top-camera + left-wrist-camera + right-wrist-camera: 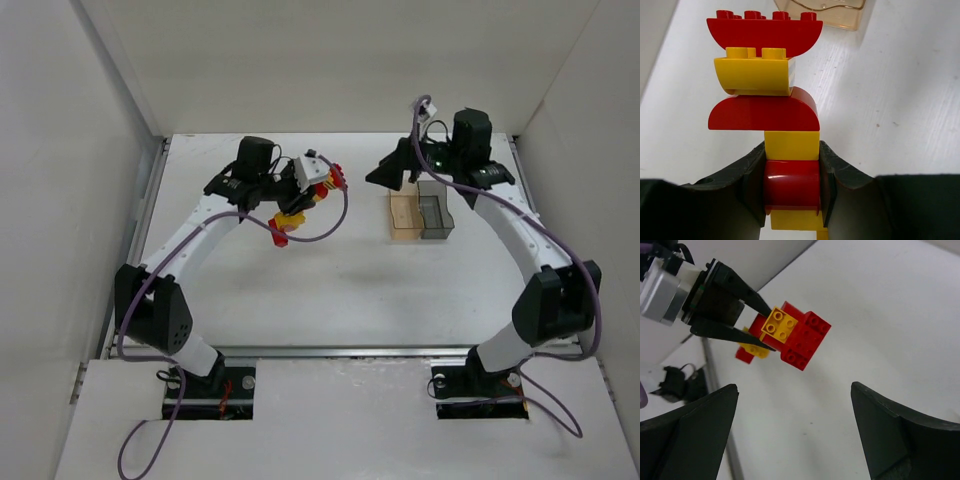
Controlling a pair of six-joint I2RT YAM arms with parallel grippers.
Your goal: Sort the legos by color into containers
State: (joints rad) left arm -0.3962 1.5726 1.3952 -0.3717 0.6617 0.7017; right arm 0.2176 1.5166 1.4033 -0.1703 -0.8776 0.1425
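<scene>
- Left wrist view: the left gripper is clamped tight on the lego stack. Its jaws press both sides of a red brick near the stack's lower end. A yellow brick shows below the grip, and yellow and red pieces alternate away toward 12 o'clock.
- The stack is one joined column of mixed colours. It appears held off the table, presumably so the other arm can pull pieces free.
- The right gripper, in its own wrist view, stands wide open with nothing between the fingers. The stack lies ahead at 11 o'clock, well apart, with its free end turned toward that camera.
- Top view: the two grippers face each other across the far half of the table, the left at 11 o'clock and the right at 1 o'clock.
- The amber container and grey container sit joined just beside the right gripper. No brick is visible in either.
- Judgement: sorting has barely started. The next move calls for the right jaws to close on the end brick only — a grab across two layers would carry off mixed colours.
</scene>
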